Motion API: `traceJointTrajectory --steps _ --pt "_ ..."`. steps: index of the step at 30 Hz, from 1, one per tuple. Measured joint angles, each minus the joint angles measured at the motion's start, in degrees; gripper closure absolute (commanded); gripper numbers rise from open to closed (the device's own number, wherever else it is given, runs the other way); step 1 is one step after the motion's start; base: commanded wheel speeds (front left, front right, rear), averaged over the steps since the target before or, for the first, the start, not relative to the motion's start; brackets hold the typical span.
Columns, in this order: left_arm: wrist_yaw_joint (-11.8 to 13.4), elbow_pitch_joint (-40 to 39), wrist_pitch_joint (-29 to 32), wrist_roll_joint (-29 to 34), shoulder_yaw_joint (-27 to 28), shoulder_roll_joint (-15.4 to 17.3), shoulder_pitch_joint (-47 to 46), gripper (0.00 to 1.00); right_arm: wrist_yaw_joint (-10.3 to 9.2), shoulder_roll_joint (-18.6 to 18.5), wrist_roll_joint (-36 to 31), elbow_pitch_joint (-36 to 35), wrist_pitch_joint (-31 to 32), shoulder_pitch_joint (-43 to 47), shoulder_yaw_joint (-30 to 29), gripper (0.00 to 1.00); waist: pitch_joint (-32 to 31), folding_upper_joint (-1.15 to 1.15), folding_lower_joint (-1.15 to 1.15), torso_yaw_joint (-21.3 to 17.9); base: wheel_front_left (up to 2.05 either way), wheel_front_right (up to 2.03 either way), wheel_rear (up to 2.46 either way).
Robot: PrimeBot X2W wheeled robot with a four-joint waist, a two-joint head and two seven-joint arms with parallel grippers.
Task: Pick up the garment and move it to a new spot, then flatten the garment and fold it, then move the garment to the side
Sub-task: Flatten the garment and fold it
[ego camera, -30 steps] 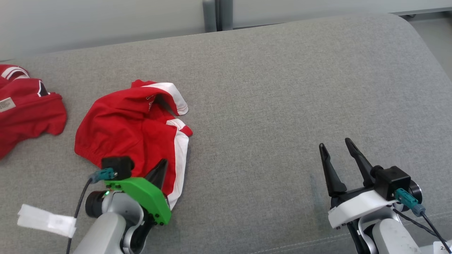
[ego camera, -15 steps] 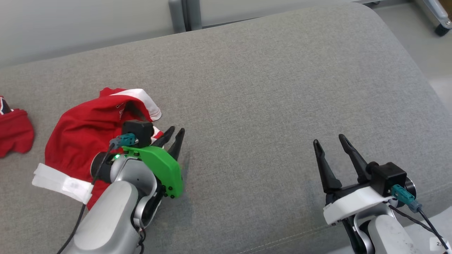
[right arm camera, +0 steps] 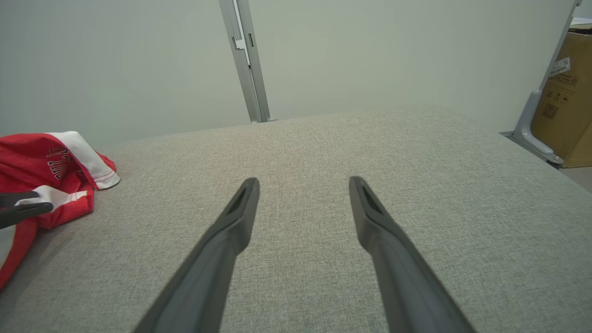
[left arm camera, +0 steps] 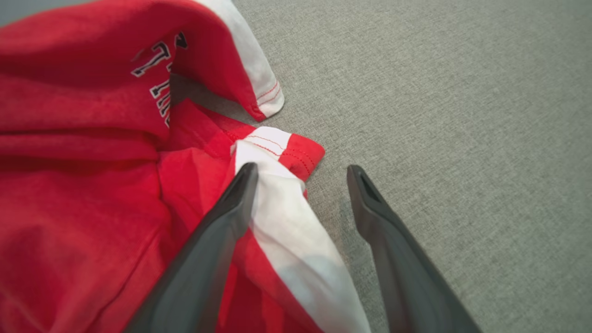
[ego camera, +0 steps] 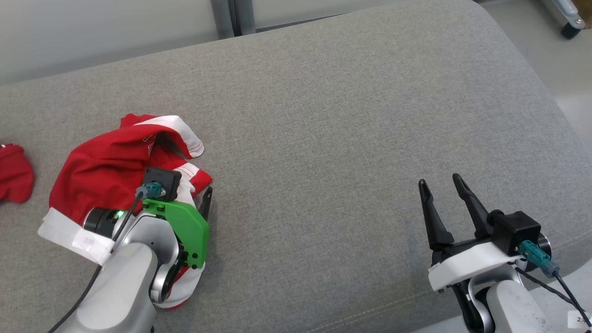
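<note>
The red-and-white garment (ego camera: 111,162) lies crumpled on the grey bench (ego camera: 323,115), the left gripper (left arm camera: 301,170) at its edge with fingers spread, grasping nothing; one finger appears to rest on the white stripe (left arm camera: 286,222). The right gripper (ego camera: 439,180) hangs well apart, fingers likewise spread. A snagged hem could drag the cloth into a tighter bunch.

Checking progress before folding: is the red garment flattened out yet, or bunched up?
Bunched up. The red garment lies crumpled on the grey cushion, its white-edged hem curling upward over overlapping folds.
</note>
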Motion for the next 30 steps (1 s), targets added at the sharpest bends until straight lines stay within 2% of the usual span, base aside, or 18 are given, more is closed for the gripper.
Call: traceJointTrajectory --steps 6,7,8,9,13,17,21,27,30 --pt "0.01 1.99 1.45 1.75 -0.81 0.31 -0.33 0.0 0.0 0.0 0.22 0.01 0.0 0.0 0.14 0.0 0.0 0.0 0.0 0.15 0.0 0.0 0.0" --pt "0.01 2.54 1.86 2.01 -1.3 0.51 -0.33 0.28 0.0 0.0 0.27 0.02 0.0 0.0 0.19 0.0 0.03 0.0 0.0 0.15 0.0 0.0 0.0" --pt "0.02 3.14 1.98 2.15 -1.56 0.69 -0.33 0.78 0.0 0.0 0.33 0.02 0.0 -0.01 0.22 0.0 0.06 0.0 0.0 0.13 0.0 0.0 0.0" --pt "0.07 3.46 2.2 2.15 -1.68 0.96 -0.33 1.0 0.0 0.0 0.34 0.02 0.0 -0.02 0.24 0.0 0.09 0.0 0.0 0.09 0.0 0.0 0.0" --pt "0.35 3.6 2.43 2.68 -1.57 1.76 -0.36 1.0 0.01 0.02 0.56 0.02 0.0 -0.31 0.68 0.0 0.22 0.0 0.0 -0.41 0.0 0.0 0.0" --pt "0.32 2.86 1.74 2.98 -2.02 0.89 -1.4 1.0 -0.02 -0.02 0.83 0.02 0.0 -0.4 0.24 0.0 0.33 0.0 0.0 -0.83 0.0 0.0 0.0" --pt "-1.75 -0.31 0.31 3.48 -4.72 -1.56 -4.27 1.0 -0.02 0.0 0.97 0.07 0.0 -0.42 0.43 0.0 0.37 0.0 0.0 -1.19 0.0 0.0 0.0" --pt "-5.42 -4.83 0.37 6.26 -11.48 -7.3 -8.48 1.0 0.07 0.0 1.48 0.16 0.0 -1.97 2.34 0.0 0.74 0.0 0.0 -2.48 0.0 0.0 0.0" --pt "-6.79 -5.08 0.97 7.43 -14.12 -8.4 -10.54 1.0 0.07 -0.01 1.88 0.15 0.0 -3.04 3.22 0.0 1.03 0.0 0.0 -3.53 0.0 0.0 0.0"
